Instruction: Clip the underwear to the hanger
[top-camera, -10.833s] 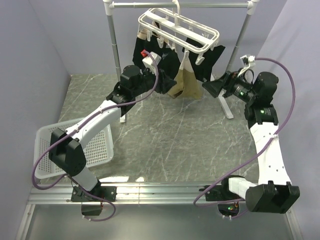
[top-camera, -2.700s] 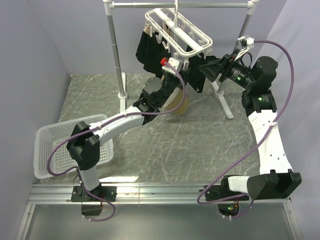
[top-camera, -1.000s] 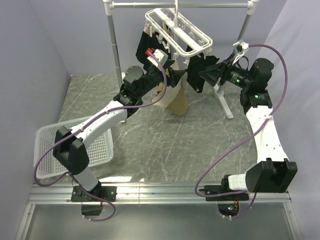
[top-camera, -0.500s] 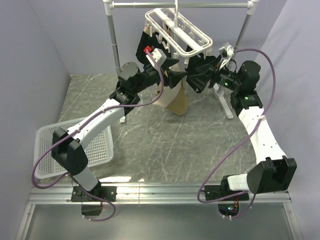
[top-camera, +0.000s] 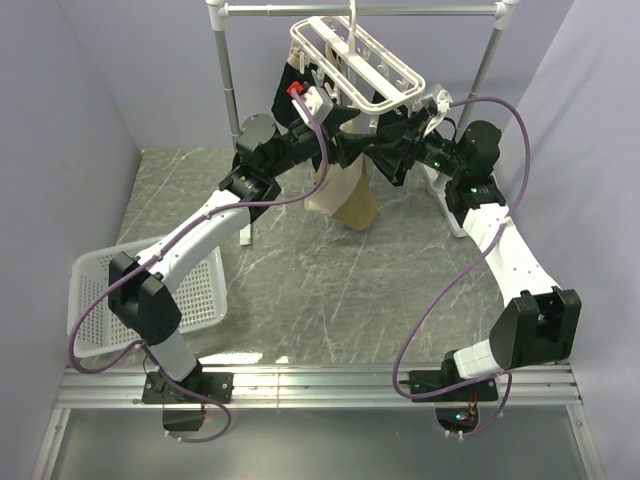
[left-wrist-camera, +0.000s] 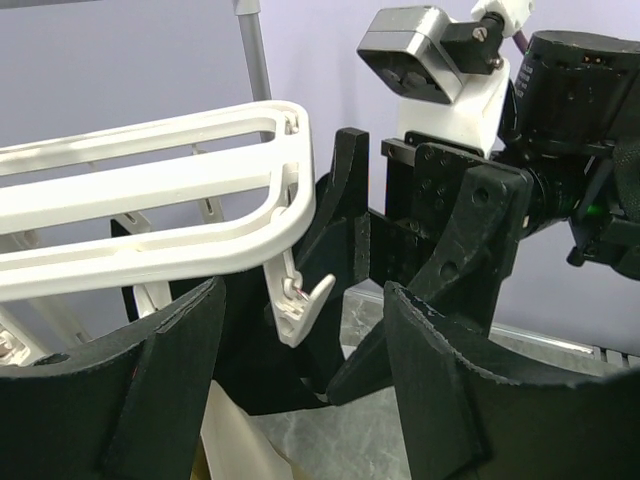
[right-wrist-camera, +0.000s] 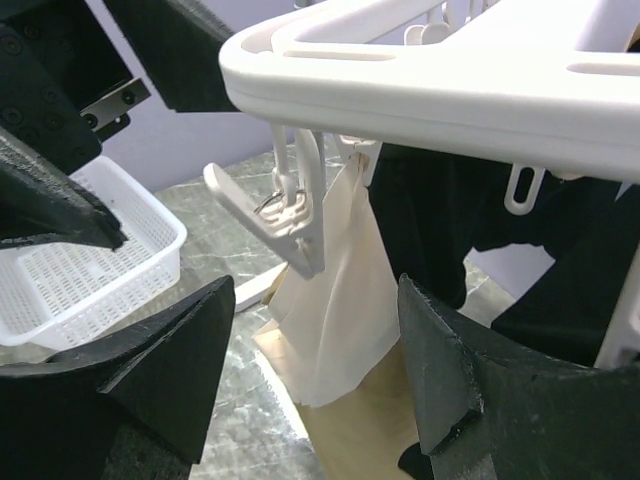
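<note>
The white hanger (top-camera: 352, 55) hangs by its hook from the rack. The tan underwear (top-camera: 345, 195) hangs below its near side, next to black garments (top-camera: 288, 100). My left gripper (top-camera: 347, 150) is open and empty, just under the hanger's near corner. In the left wrist view (left-wrist-camera: 302, 298) its fingers stand either side of a dangling white clip (left-wrist-camera: 300, 308). My right gripper (top-camera: 388, 150) is open and empty, facing the left one from the right. In the right wrist view (right-wrist-camera: 315, 290) the same clip (right-wrist-camera: 275, 225) hangs before the underwear (right-wrist-camera: 340, 300), under the hanger frame (right-wrist-camera: 450, 85).
The grey-white pole rack (top-camera: 228, 95) stands at the back, with a foot (top-camera: 448, 212) on the right. A white mesh basket (top-camera: 110, 300) lies at the left, also in the right wrist view (right-wrist-camera: 70, 265). Black garments (right-wrist-camera: 450, 215) hang behind the underwear.
The right gripper has moved left, up to the hanger's near corner. The left gripper has risen from the underwear to the same corner. Both now face each other round one clip.
</note>
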